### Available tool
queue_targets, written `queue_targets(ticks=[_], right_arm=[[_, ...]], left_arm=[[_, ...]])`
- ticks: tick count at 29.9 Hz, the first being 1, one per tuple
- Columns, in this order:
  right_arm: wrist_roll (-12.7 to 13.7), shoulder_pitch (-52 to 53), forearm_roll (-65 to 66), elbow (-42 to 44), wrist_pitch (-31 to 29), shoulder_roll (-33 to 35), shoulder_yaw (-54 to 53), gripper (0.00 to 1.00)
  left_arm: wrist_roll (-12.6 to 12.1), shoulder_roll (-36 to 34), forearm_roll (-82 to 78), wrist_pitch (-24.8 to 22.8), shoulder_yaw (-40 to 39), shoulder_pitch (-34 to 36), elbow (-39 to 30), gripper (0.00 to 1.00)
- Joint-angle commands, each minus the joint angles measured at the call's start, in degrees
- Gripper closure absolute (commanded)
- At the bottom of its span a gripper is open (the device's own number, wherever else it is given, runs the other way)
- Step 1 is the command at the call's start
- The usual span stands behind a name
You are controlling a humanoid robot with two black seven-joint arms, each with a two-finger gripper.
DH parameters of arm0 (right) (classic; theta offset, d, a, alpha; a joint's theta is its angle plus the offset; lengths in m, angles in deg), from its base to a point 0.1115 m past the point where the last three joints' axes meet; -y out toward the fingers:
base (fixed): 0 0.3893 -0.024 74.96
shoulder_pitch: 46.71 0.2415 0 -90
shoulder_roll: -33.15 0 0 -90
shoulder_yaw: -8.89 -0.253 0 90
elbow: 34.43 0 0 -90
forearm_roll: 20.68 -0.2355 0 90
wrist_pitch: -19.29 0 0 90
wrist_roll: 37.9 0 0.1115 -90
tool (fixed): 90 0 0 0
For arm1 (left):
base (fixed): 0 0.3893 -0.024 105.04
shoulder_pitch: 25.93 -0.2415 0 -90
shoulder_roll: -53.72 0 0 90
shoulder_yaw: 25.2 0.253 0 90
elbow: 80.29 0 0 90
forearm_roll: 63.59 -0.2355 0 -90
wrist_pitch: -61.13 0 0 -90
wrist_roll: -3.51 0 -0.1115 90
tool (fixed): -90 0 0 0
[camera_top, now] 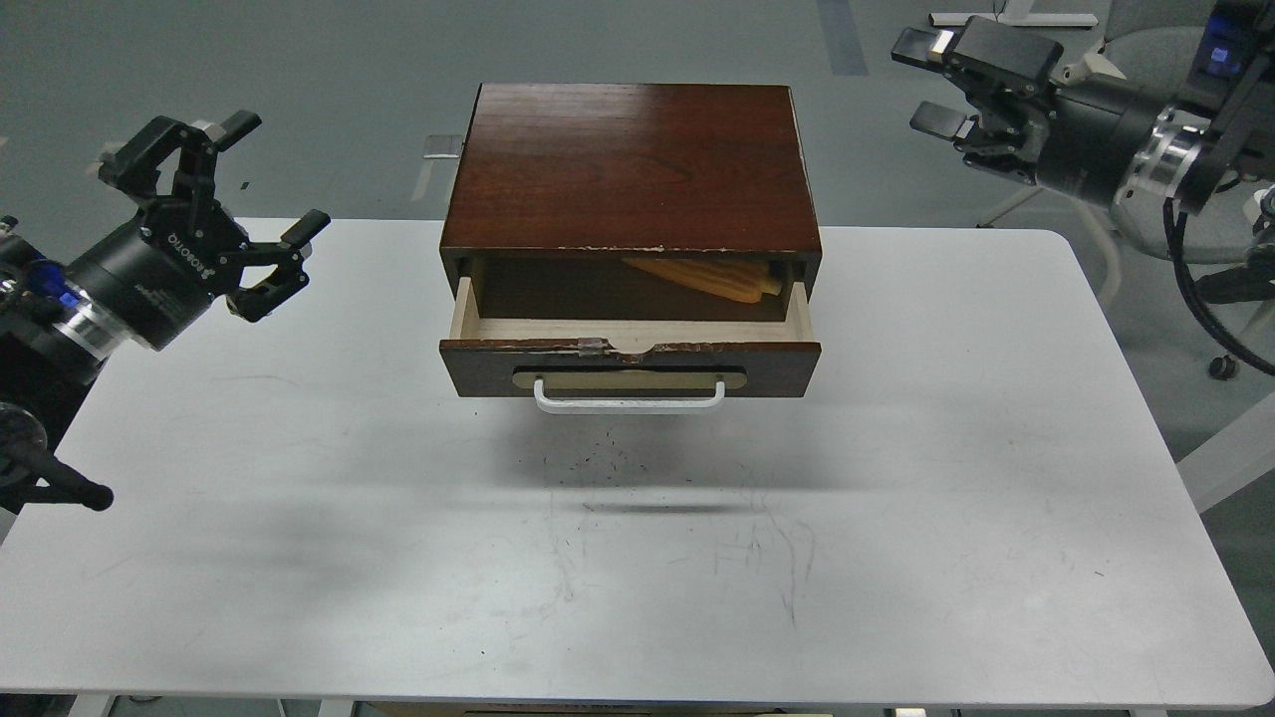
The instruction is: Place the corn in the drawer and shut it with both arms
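The drawer stands pulled partly out of the dark brown cabinet, its white bar handle facing me. The yellow corn lies inside it at the back right, in shadow and partly hidden under the cabinet top. My left gripper is open and empty above the table's left side, well left of the cabinet. My right gripper is open and empty, raised at the far right, clear of the cabinet.
The white table carries the cabinet at its back middle. The grey floor lies behind. A chair base stands off the table's right edge.
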Motion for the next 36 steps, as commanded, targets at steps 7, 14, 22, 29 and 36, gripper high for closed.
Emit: queue_targets(ticks=[7, 14, 22, 29, 36], right_arm=[[0.0, -16.4, -20.0, 7.6, 2.1, -3.8, -8.5, 0.01], [0.0, -22.2, -27.2, 12.4, 2.1, -9.6, -8.6, 0.00], [0.0, -24.7, -30.6, 12.5, -0.7, -10.2, -8.6, 0.00], [0.0, -24.8, -30.6, 12.6, -1.1, -10.2, -8.5, 0.00], [0.0, -25.3, -30.6, 12.5, -1.3, -10.0, -8.6, 0.00]], left_arm=[[0.3, 0.4, 0.0, 0.0, 0.2, 0.0, 0.5, 0.01], [0.5, 1.1, -0.1, 0.0, -0.3, 0.1, 0.7, 0.01], [3.5, 1.2, -5.2, 0.0, -0.4, 2.6, 0.5, 0.00], [4.9, 1.8, -20.4, 0.0, -0.3, 8.9, -4.5, 0.00], [4.9, 6.9, -38.6, 0.0, -0.2, 13.8, -14.3, 0.00]])
